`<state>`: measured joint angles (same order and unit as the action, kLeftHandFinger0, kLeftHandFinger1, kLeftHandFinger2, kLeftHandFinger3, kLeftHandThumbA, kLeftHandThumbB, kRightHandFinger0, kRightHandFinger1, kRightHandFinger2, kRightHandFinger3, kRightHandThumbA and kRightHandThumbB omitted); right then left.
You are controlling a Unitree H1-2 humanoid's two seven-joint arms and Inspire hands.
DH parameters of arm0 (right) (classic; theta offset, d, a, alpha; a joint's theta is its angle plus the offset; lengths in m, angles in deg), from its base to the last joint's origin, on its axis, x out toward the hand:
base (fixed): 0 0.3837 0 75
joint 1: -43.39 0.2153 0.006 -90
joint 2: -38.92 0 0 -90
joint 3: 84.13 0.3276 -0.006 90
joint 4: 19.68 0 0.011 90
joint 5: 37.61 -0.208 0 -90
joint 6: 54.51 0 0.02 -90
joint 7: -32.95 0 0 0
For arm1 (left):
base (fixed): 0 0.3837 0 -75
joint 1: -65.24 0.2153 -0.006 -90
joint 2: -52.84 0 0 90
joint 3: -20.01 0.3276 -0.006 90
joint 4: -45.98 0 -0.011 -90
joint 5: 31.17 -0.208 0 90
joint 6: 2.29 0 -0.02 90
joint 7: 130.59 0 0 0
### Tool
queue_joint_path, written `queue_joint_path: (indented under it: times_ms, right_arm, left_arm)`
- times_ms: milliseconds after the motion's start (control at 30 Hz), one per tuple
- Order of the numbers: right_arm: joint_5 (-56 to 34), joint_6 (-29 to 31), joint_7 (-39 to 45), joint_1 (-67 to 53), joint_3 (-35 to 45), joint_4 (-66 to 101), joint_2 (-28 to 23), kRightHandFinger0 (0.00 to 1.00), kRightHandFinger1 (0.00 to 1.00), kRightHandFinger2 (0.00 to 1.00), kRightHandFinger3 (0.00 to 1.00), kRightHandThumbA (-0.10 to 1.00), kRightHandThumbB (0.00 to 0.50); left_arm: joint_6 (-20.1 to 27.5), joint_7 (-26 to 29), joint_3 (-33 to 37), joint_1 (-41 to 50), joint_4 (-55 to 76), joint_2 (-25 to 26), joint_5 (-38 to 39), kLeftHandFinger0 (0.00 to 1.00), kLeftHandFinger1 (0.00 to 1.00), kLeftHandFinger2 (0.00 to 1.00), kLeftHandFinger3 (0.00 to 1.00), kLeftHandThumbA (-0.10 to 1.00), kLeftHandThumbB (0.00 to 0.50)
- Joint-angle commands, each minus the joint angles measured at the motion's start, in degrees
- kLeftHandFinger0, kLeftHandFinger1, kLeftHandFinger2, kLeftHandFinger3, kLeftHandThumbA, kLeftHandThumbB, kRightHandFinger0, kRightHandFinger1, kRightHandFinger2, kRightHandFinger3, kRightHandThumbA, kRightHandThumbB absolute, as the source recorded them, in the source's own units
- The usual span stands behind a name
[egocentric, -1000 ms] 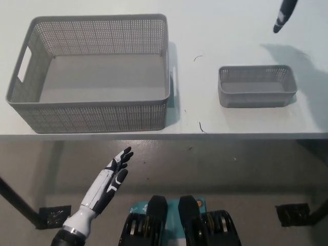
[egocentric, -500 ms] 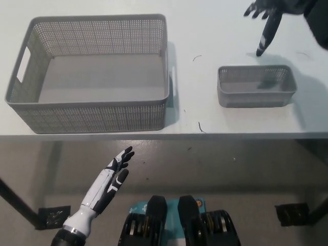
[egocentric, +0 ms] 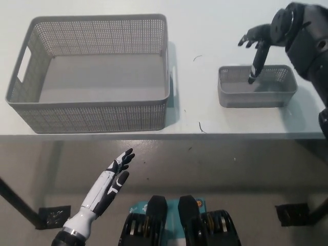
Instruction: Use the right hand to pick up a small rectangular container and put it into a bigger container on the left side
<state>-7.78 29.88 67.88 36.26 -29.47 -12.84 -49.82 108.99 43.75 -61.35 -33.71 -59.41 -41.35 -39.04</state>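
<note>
So the small rectangular container (egocentric: 257, 86) sits on the right part of the white counter (egocentric: 205, 31), close to the front edge, and it looks empty inside. The black right hand (egocentric: 258, 48) is right above its back rim with fingers spread apart and holding nothing, one long finger (egocentric: 254, 66) pointing down into the container's opening; can't tell if it actually touches the mesh. There's a decent strip of bare counter between this one and the bigger container (egocentric: 92, 72) on the left, with just a couple of thin dark scraps (egocentric: 201, 127) lying there. The big one is also empty, has cut-out handles at its ends, and its front wall sits nearly flush with the counter's front edge. The white left hand (egocentric: 110, 182) hangs below the counter edge at the lower left, fingers open and straight.
</note>
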Motion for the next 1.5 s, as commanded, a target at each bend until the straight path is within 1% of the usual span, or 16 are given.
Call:
queue_joint_path:
  times_ms: [0, 33, 67, 100, 167, 200, 500, 733, 900, 967, 1100, 1300, 1333, 1367, 1433, 1467]
  right_arm:
    - [2.31, -0.8, -4.84, 1.97, -1.17, 0.07, 0.71, 1.0, 1.0, 1.0, 1.0, 1.0, 0.321]
    - [3.53, -1.21, -6.74, 1.6, -2.24, 0.11, 1.03, 1.0, 1.0, 1.0, 1.0, 1.0, 0.332]
    - [5.62, -2.45, -8.1, 0.92, -4.34, 0.06, 1.66, 1.0, 1.0, 1.0, 1.0, 1.0, 0.407]
    - [7.26, -3.85, -9.06, 0.32, -6.12, -0.03, 2.2, 1.0, 1.0, 1.0, 1.0, 1.0, 0.422]
    - [5.71, -2.93, -7.29, -0.14, -5.49, -0.21, 2.22, 1.0, 1.0, 1.0, 1.0, 1.0, 0.362]
    - [5.24, -2.62, -6.72, -0.53, -5.4, -0.31, 2.3, 1.0, 1.0, 1.0, 1.0, 1.0, 0.358]
    - [5.38, -2.58, -7.33, -3.13, -5.25, -0.6, 2.53, 1.0, 1.0, 1.0, 1.0, 1.0, 0.4]
    - [3.42, -2.51, -5.99, -5.39, -3.28, -0.69, 2.25, 1.0, 1.0, 1.0, 1.0, 1.0, 0.286]
    - [5.41, -2.32, -7.18, -4.54, -4.83, -0.66, 2.18, 1.0, 1.0, 1.0, 1.0, 1.0, 0.349]
    - [4.57, -2.45, -7.36, -3.98, -3.98, -0.66, 1.78, 1.0, 1.0, 1.0, 1.0, 1.0, 0.348]
    - [5.37, -0.62, -5.99, -4.07, -4.9, -0.64, 1.4, 1.0, 1.0, 1.0, 1.0, 1.0, 0.29]
    - [5.98, -2.59, -4.99, -5.85, -5.86, -0.99, 2.1, 1.0, 1.0, 1.0, 1.0, 1.0, 0.323]
    - [5.86, -3.22, -3.97, -6.01, -5.83, -1.1, 2.18, 1.0, 1.0, 1.0, 1.0, 1.0, 0.292]
    - [5.12, -4.21, -3.76, -6.15, -5.16, -1.15, 2.26, 1.0, 1.0, 1.0, 1.0, 0.95, 0.279]
    - [2.25, -6.12, -8.49, -6.93, -1.98, -0.98, 1.96, 0.98, 0.98, 0.95, 1.0, 0.36, 0.161]
    - [4.2, -4.14, -15.39, -7.99, -3.31, -0.61, 1.74, 0.77, 0.97, 1.0, 0.98, 0.06, 0.218]
  left_arm:
    - [2.21, 0.05, -0.77, 0.01, 1.71, 0.49, 0.07, 1.0, 1.0, 1.0, 1.0, 1.0, 0.286]
    - [2.31, -0.06, -0.8, -0.01, 1.62, 0.44, 0.37, 1.0, 1.0, 1.0, 1.0, 1.0, 0.287]
    - [2.16, -0.16, -0.69, 0.37, 1.76, 0.31, 0.46, 1.0, 1.0, 1.0, 1.0, 1.0, 0.288]
    - [1.98, -0.32, -0.56, 0.68, 1.94, 0.25, 0.54, 1.0, 1.0, 1.0, 1.0, 1.0, 0.288]
    - [1.75, -0.34, -0.52, 0.03, 1.78, 0.33, 0.26, 1.0, 1.0, 1.0, 1.0, 1.0, 0.297]
    - [1.76, -0.3, -0.51, -0.16, 1.8, 0.43, 0.02, 1.0, 1.0, 1.0, 1.0, 1.0, 0.296]
    - [2.09, -0.39, -0.77, -0.21, 2.08, 0.69, 0.37, 1.0, 1.0, 1.0, 1.0, 1.0, 0.289]
    - [2.07, -0.59, -0.51, 0.51, 2.19, 0.53, 0.41, 1.0, 1.0, 1.0, 1.0, 1.0, 0.296]
    - [1.28, -0.62, -1.03, 0.45, 2.72, 1.17, 0.53, 1.0, 1.0, 1.0, 1.0, 1.0, 0.306]
    - [1.13, -0.55, -1.24, 0.26, 2.79, 1.32, 0.52, 1.0, 1.0, 1.0, 1.0, 1.0, 0.306]
    - [1.6, -0.76, -1.34, 0.02, 2.54, 1.35, 0.94, 1.0, 1.0, 1.0, 1.0, 1.0, 0.289]
    - [1.75, -0.94, -1.26, 0.13, 2.23, 1.23, 1.43, 1.0, 1.0, 1.0, 1.0, 1.0, 0.296]
    - [1.82, -0.96, -1.28, 0.04, 2.14, 1.25, 1.52, 1.0, 1.0, 1.0, 1.0, 1.0, 0.298]
    - [1.88, -0.91, -1.27, 0.01, 2.07, 1.27, 1.45, 1.0, 1.0, 1.0, 1.0, 1.0, 0.299]
    - [1.99, -0.9, -1.25, -0.18, 2.05, 1.32, 1.39, 1.0, 1.0, 1.0, 1.0, 1.0, 0.299]
    - [1.98, -0.73, -1.19, -0.23, 2.18, 1.43, 0.87, 1.0, 1.0, 1.0, 1.0, 1.0, 0.295]
